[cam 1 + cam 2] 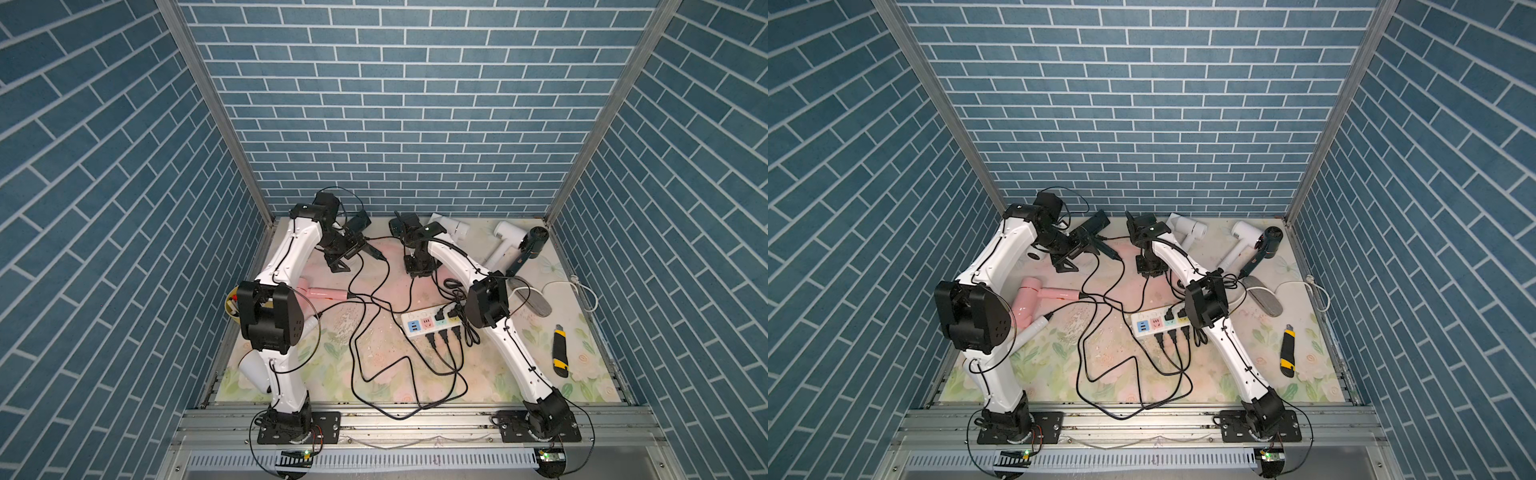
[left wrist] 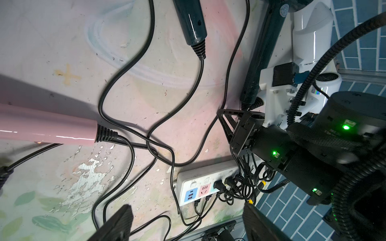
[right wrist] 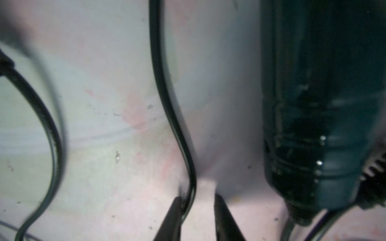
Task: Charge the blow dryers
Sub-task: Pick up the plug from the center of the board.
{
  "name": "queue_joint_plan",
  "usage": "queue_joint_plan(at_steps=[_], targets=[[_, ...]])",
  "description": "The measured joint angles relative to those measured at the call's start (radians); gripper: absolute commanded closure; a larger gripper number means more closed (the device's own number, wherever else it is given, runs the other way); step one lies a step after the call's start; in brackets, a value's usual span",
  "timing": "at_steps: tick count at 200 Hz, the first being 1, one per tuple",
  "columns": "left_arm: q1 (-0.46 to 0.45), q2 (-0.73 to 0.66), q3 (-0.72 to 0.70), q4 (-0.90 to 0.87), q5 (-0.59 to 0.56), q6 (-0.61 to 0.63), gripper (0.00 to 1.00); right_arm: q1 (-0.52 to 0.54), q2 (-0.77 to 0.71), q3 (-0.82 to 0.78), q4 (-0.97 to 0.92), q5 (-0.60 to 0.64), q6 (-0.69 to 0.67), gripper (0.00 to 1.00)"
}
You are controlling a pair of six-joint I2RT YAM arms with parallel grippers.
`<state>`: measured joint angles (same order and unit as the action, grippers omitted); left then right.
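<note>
Nearest the arm bases, loose black cords (image 2: 203, 70) loop over the flowered table mat (image 1: 590, 361). A white hammer-shaped blow dryer (image 1: 253, 370) lies there too, partly hidden by the left arm. Further in sits the white plastic power strip (image 1: 419, 321), with several black plugs seated in it, and left of it the pink blow dryer (image 1: 324, 293).

Beyond these, the left gripper (image 2: 188, 221) hangs with its fingers spread wide, holding nothing. The right gripper (image 3: 198, 206) is down at the mat with a thin black cord (image 3: 167, 94) between its fingers. The cord touches one finger and is clear of the other, so it is not pinched yet. A dark green blow dryer handle (image 3: 313, 104) lies just beside it. By the back wall rest two white blow dryers (image 1: 505, 232) and three dark ones (image 1: 536, 241).

The cord sits right at the fingertips and could slip out as they press together. It also crosses other cords, so a pull might drag a neighbouring dryer or tug seated plugs loose. I cannot tell which dryer the cord belongs to.
</note>
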<state>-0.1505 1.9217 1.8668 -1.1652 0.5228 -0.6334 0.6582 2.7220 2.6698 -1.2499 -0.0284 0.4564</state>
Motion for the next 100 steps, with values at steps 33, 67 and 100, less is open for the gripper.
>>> queue_joint_plan(at_steps=[33, 67, 100], targets=[[0.005, -0.005, -0.011, -0.008, 0.003, 0.01, 0.13, 0.014, 0.001, -0.001, -0.012, 0.034, 0.025, 0.92], [0.008, -0.005, -0.018, -0.008, 0.003, 0.017, 0.13, 0.016, -0.021, -0.047, -0.008, 0.041, 0.043, 1.0], [0.009, -0.014, -0.04, -0.006, 0.003, 0.017, 0.13, 0.027, -0.148, -0.282, 0.052, 0.027, 0.043, 1.0]])
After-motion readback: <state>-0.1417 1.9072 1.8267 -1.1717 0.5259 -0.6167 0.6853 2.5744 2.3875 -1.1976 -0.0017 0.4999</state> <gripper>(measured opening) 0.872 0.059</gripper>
